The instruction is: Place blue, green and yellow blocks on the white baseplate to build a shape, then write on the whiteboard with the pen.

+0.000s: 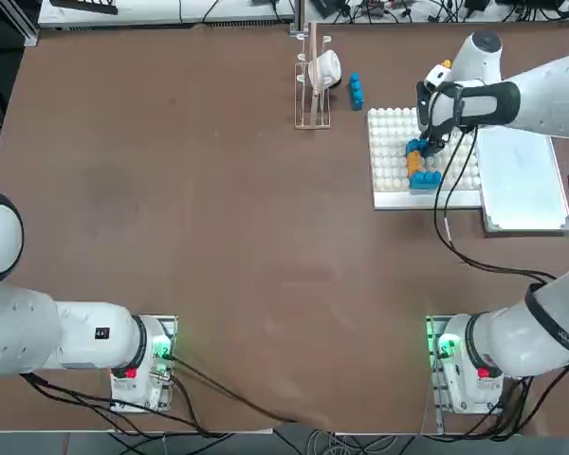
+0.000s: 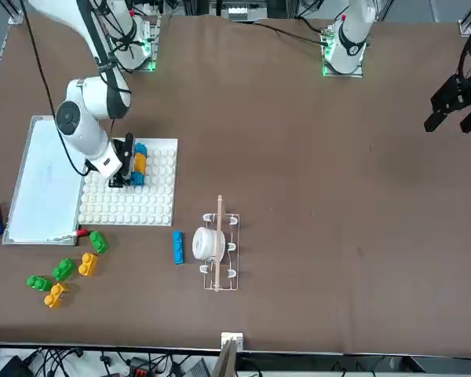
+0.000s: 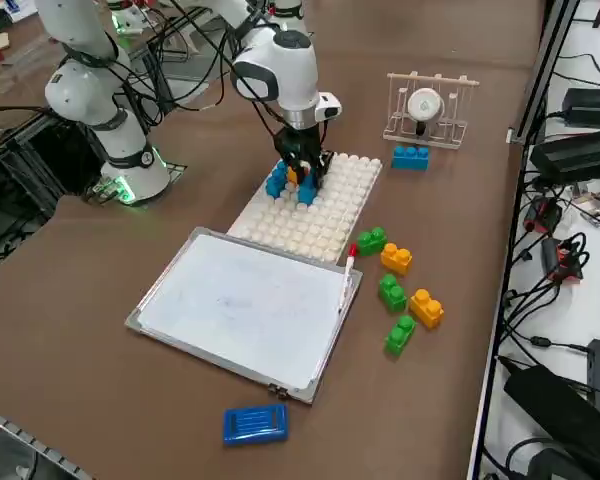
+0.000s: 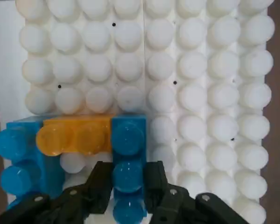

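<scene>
Right gripper (image 4: pixel 128 186): fingers clamped on a blue block (image 4: pixel 129 168) over the white baseplate (image 4: pixel 214 84).
Built: blue and yellow blocks joined; no green.
Left: loose blocks (image 2: pixel 63 271), pen (image 3: pixel 348 268), whiteboard (image 3: pixel 240 305) unwritten.

No words, brands or numbers can be read on anything near the whiteboard (image 3: pixel 245 305) (its surface looks blank).

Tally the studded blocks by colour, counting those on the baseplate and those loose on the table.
Blue blocks: 3 (two on the white baseplate, one of them clamped by the right gripper)
Green blocks: 3, loose
Yellow blocks: 3 (one on the baseplate)
Total: 9
</scene>
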`<move>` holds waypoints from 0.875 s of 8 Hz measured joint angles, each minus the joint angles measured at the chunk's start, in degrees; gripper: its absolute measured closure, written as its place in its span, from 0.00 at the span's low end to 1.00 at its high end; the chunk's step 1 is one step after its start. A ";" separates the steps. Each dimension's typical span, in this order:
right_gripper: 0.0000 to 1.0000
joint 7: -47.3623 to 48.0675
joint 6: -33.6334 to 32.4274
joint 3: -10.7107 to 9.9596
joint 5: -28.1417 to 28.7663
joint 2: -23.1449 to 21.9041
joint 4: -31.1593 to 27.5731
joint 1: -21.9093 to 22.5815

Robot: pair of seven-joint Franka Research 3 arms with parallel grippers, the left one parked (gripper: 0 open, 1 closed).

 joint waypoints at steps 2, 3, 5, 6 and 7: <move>0.62 -0.21 0.25 0.02 0.00 0.23 0.00 0.00; 0.62 -0.21 0.27 0.02 0.00 0.25 0.00 -0.01; 0.62 -0.21 0.36 0.02 0.00 0.27 -0.02 -0.01; 0.62 -0.21 0.38 0.02 0.00 0.27 -0.03 -0.01; 0.62 -0.21 0.39 0.02 0.00 0.28 -0.03 -0.01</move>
